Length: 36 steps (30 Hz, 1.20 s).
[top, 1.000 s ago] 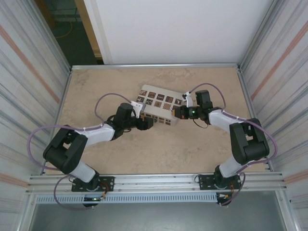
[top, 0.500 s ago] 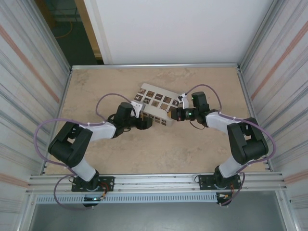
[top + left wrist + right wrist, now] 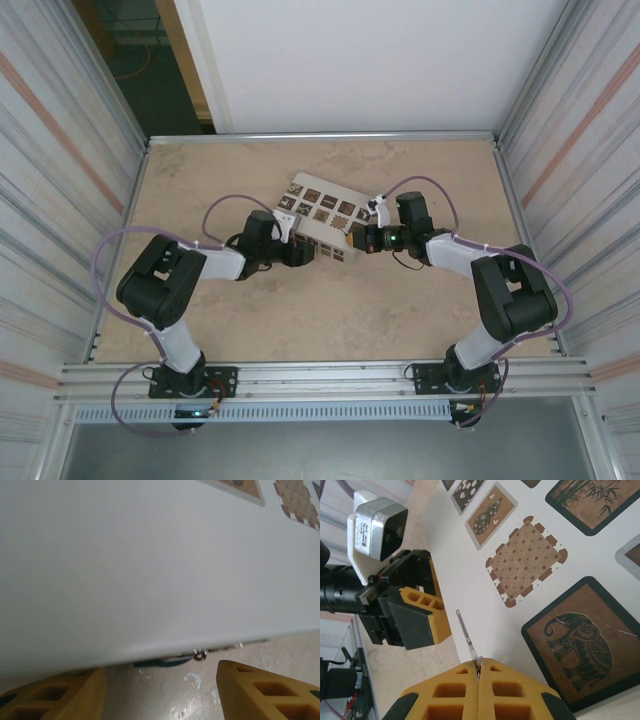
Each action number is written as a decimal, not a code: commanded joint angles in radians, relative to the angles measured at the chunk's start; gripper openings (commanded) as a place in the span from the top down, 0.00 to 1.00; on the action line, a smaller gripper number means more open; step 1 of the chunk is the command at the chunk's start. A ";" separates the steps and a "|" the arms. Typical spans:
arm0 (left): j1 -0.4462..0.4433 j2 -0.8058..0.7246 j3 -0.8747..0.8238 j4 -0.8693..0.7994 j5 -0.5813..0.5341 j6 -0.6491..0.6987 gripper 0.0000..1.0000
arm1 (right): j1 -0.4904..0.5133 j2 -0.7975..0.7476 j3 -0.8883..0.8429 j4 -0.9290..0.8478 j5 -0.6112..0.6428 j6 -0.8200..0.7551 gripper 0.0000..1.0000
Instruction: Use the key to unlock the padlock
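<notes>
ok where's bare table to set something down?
Free: the table strip between the white box and the back wall, and the wide patch between the box and the arm bases. Crowded: the box's near edge, where the open left claw and the right claw, shut on the key, sit close together.

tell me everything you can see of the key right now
The key shows as a thin silvery metal sliver, seen edge-on. Its base is pinched between the shut yellow fingers of the right gripper, and its bare tip sticks out past them, over the edge of the white box. Whether it touches the box is unclear.
</notes>
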 commanded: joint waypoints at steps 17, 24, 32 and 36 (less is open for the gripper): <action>-0.015 0.092 0.155 -0.054 0.069 0.037 0.56 | 0.016 0.006 -0.031 -0.072 0.031 0.014 1.00; -0.021 0.109 0.187 -0.095 0.043 0.037 0.61 | 0.017 -0.001 -0.031 -0.072 0.034 0.016 1.00; -0.028 0.127 0.214 -0.127 0.019 0.033 0.61 | 0.016 -0.006 -0.028 -0.072 0.036 0.018 1.00; -0.028 0.134 0.224 -0.133 0.020 0.032 0.64 | 0.016 -0.006 -0.028 -0.072 0.034 0.018 1.00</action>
